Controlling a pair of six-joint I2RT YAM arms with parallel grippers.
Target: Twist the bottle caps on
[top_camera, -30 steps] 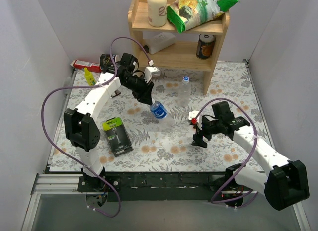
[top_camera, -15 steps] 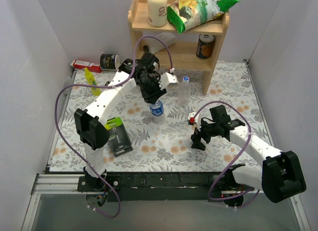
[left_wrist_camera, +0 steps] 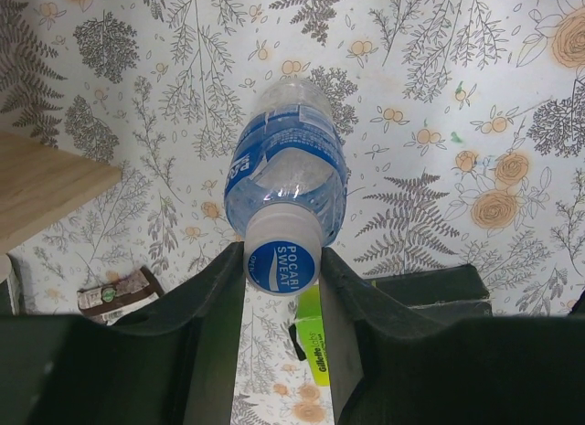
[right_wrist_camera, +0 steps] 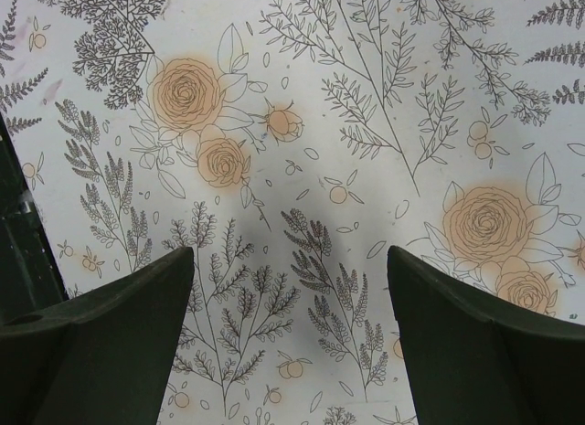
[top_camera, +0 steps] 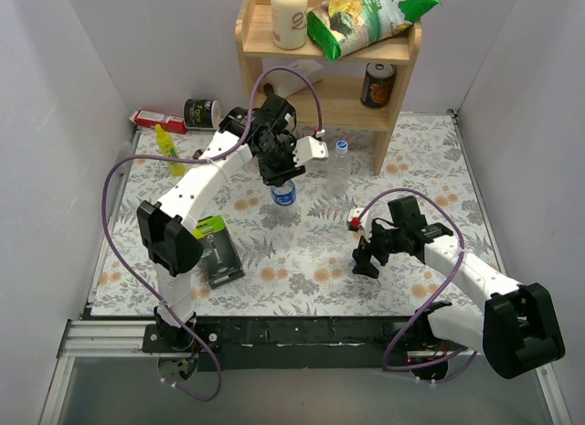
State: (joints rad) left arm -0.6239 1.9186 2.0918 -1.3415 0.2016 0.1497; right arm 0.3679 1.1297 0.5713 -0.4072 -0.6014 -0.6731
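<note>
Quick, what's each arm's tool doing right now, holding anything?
Left tool: closed on the cap of the blue-labelled bottle.
Right tool: open, holding nothing.

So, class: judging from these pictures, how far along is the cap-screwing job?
Still under way, it seems; the plain bottle stands by the shelf with a blue cap on. In hand: the left pincer grips the printed cap of the labelled bottle. Left: perhaps tightening that cap; how tight either sits cannot be told. The right pincer hangs open and empty over the mat.
</note>
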